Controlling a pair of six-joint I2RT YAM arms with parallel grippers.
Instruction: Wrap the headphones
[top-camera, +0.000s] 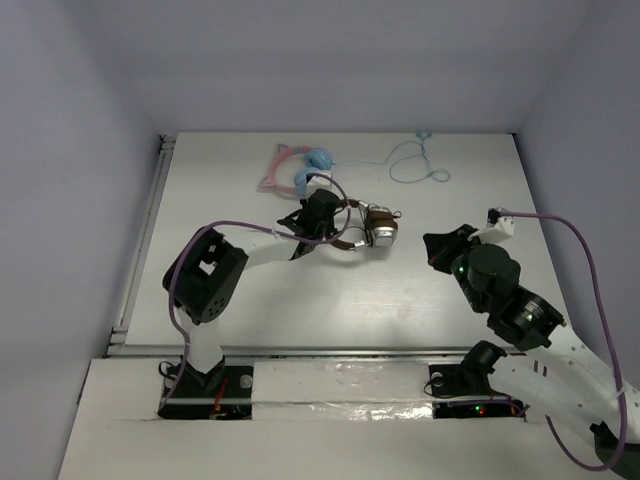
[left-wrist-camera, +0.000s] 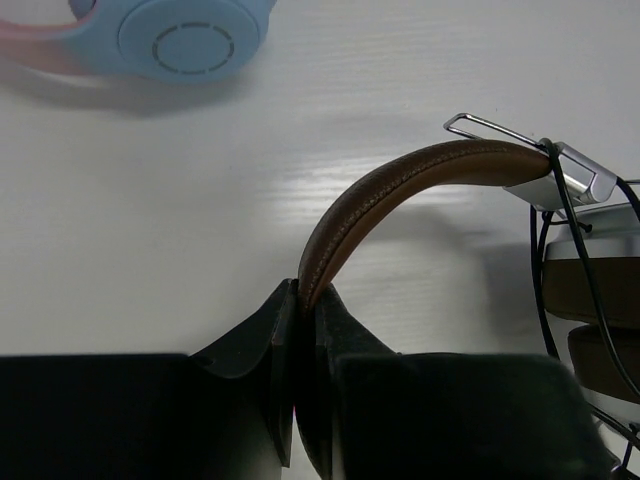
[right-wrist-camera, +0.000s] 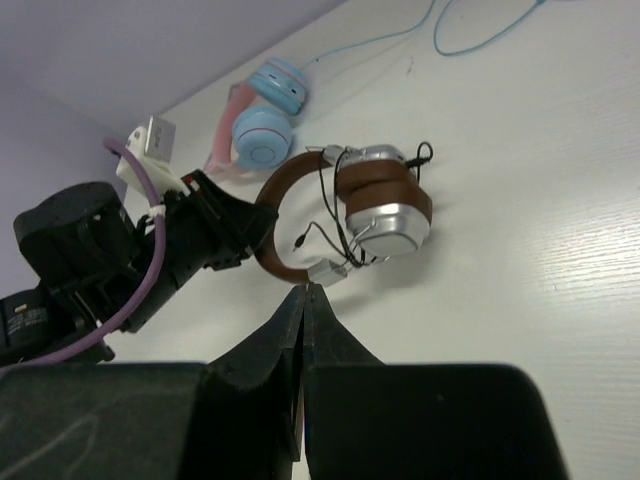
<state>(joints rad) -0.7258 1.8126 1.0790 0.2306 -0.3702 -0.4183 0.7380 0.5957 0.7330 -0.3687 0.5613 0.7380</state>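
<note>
Left gripper (left-wrist-camera: 303, 300) is clamped on the brown headband (left-wrist-camera: 400, 180) of the headphones (top-camera: 375, 228), its fingers pinching the band near its middle. It holds the set near the middle of the white table (top-camera: 250, 300). The two earcups (right-wrist-camera: 385, 205) are folded together on the side away from that grip. The thin black cable (left-wrist-camera: 548, 260) already runs in loops around the earcups and the silver yoke. In the right wrist view one short strand with a loose end sticks out between the band and the earcups.

The right gripper (right-wrist-camera: 303, 295) has its fingers pressed together on nothing and sits apart from the headphones, on their right side. The light blue and pink headphones (top-camera: 300, 170) and their light blue cable (top-camera: 415, 160) lie farther back, untouched.

This looks like the late part of the wrapping: most of the cable seems wound, with the tail not yet secured. The next move probably calls for the right gripper to spread, reach in and pick up that loose strand. It would then carry the strand around the cups or tuck it under a loop, while the headband grip keeps the set from turning. The strand is thin and lies close to the band, so the pinch needs care.
</note>
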